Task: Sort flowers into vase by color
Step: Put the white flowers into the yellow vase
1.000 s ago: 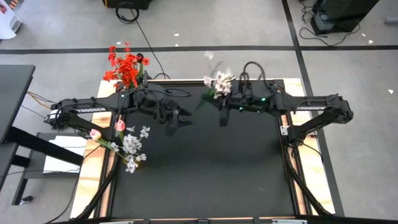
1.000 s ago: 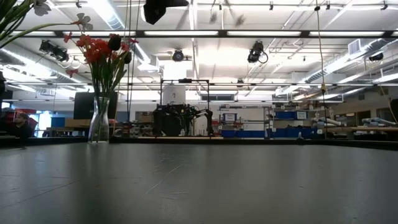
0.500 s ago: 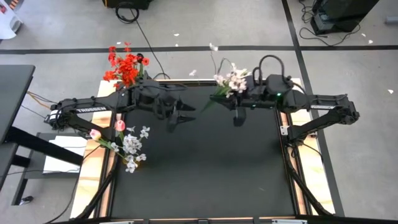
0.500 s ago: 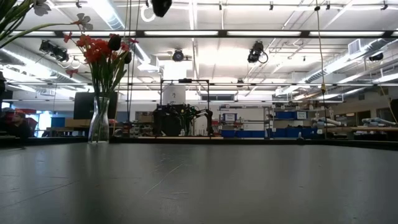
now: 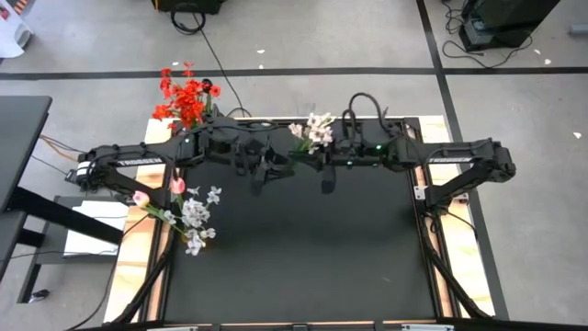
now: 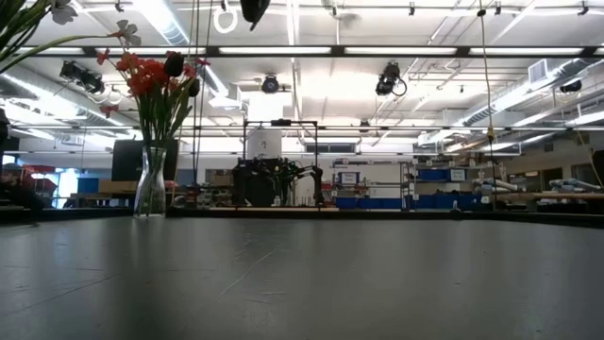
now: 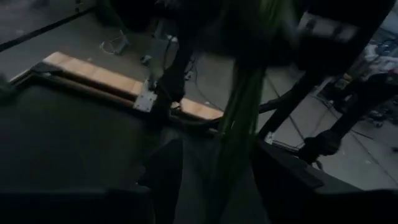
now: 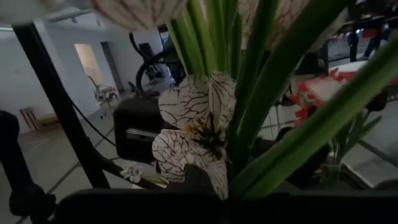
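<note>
Held flowers: a bunch of white and pale pink blooms (image 5: 312, 131) on green stems (image 7: 239, 124) sits above the far middle of the table, between the two arms; the right wrist view shows a white, dark-veined bloom (image 8: 196, 127) close up among thick green stems.
Right gripper: the right gripper (image 5: 323, 165) is at the stem end of that bunch, over the black mat, apparently closed on it; its fingers are hidden in the wrist view.
Left gripper: the left gripper (image 5: 268, 168) is just beside it, its two dark fingers (image 7: 168, 171) apart with the green stems running between them; whether they touch the stems cannot be told.
Red flowers: a red spray (image 5: 186, 99) stands in a clear glass vase (image 6: 150, 181) at the table's far left corner.
Other flowers: white sprays (image 5: 196, 217) and pale pink tulips stand upright at the mat's left edge.
Table: black mat (image 5: 294, 267) with a wooden border.
</note>
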{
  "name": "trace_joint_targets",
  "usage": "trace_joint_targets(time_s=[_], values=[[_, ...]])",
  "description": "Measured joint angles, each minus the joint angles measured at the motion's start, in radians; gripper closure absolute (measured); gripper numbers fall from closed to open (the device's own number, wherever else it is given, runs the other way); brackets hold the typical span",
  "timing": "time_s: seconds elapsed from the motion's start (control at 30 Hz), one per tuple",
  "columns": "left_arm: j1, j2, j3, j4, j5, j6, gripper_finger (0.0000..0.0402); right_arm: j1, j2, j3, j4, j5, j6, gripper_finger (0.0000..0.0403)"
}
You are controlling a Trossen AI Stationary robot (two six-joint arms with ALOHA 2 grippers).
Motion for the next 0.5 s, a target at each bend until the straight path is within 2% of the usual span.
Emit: trace_joint_targets(time_s=[0.1,0.27,0.37,0.5], values=[[0.0,0.012,0.0,0.03,0.043,-0.005,0.0209,0.0,0.025,0.0,0.01,-0.004,0.002,0.0389],[0.003,0.012,0.0,0.033,0.047,0.002,0.0222,-0.003,0.035,0.0,0.0,-0.012,0.026,0.0389],[0.008,0.012,0.0,0.029,0.047,0.002,0.0258,-0.003,0.035,0.0,-0.006,-0.011,0.034,0.0389],[0.007,0.012,0.0,0.029,0.049,0.012,0.0326,-0.003,0.035,0.0,-0.011,-0.017,0.048,0.0389]])
